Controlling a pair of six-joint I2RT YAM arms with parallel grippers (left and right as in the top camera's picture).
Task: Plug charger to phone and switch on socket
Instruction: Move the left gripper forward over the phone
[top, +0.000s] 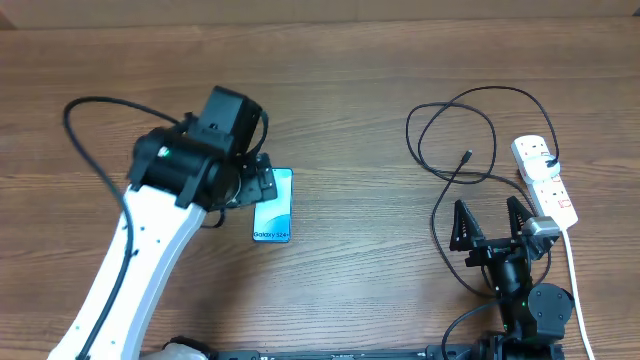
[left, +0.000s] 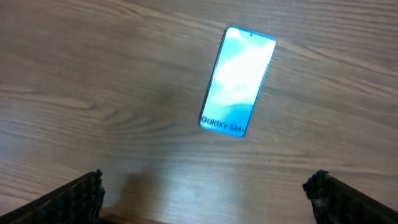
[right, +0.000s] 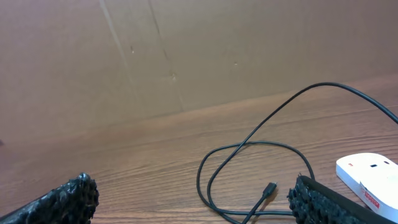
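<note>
Broadly, the wooden table (top: 340, 90) is taking up the whole overhead view, with bare wood stretching across its middle and far side. The left arm (top: 140, 260), white with a black wrist, is reaching in from the near-left corner. Its left gripper (left: 205, 190) is hanging released over the wood with fingers spread wide, and nothing is sitting between them. The right gripper (top: 490, 222) is waiting low at the near-right, likewise splayed and gripping nothing (its fingers are pointing toward the cable loops).

The charger (right: 261, 144), a thin black cable, is lying in loose loops on the right half, and one run is curving over to the far end of the socket (top: 545, 180). That white oblong strip is lying close to the right edge, and its white cord (top: 572, 270) is trailing toward the near edge beside the right arm. Red marks are showing on it, though any lettering is too small to read.

The phone (top: 273, 206) is lying flat left of centre, just beside the left wrist and well apart from the charger. Its light blue screen is facing up and showing "Galaxy S24+" at the near end. The small connector tip (top: 467, 156) is resting free on the wood inside the loops.
</note>
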